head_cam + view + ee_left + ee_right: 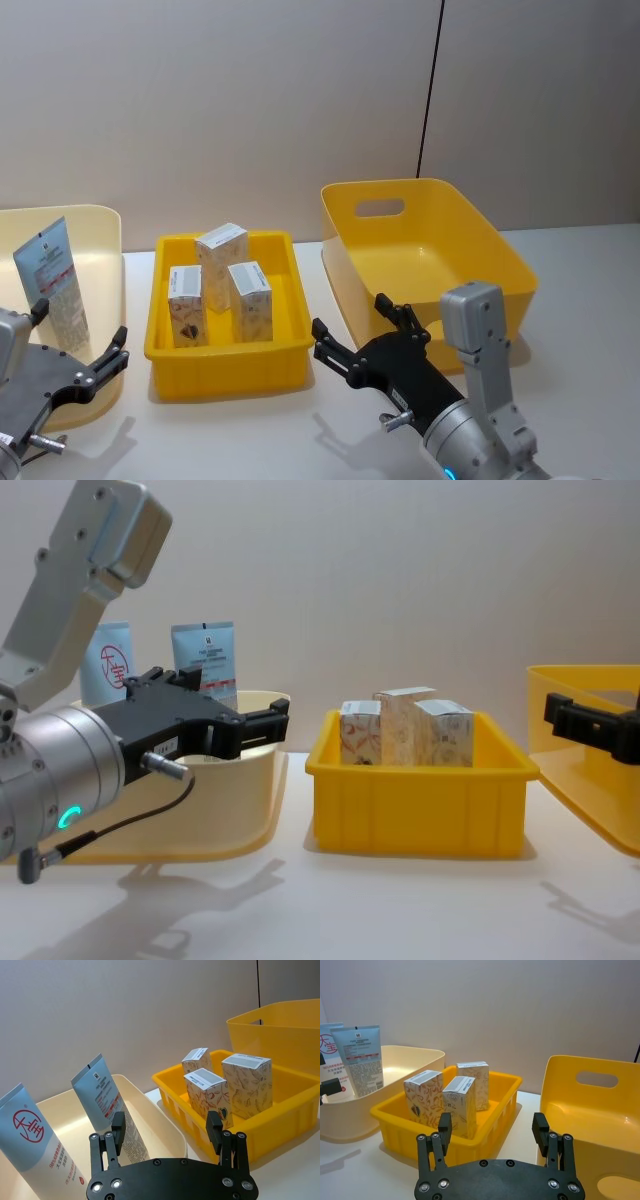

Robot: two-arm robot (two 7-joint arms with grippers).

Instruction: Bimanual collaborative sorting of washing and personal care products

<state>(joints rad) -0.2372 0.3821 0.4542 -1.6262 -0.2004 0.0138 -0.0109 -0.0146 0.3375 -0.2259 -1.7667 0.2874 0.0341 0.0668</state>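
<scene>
Your right gripper (350,314) and left gripper (81,320) both hung wide open and empty before the shallow yellow tray (228,360). The three patterned cartons (222,262) stood upright in it (long axes vertical), ahead and to the left of the right gripper, which looked the nearer. The squeeze tubes (102,1096) leaned in the cream bin (155,1117) by your left gripper.

A white table (250,430) bears a cream bin (108,262), a yellow tray (230,370) and a yellow bin (475,240).
</scene>
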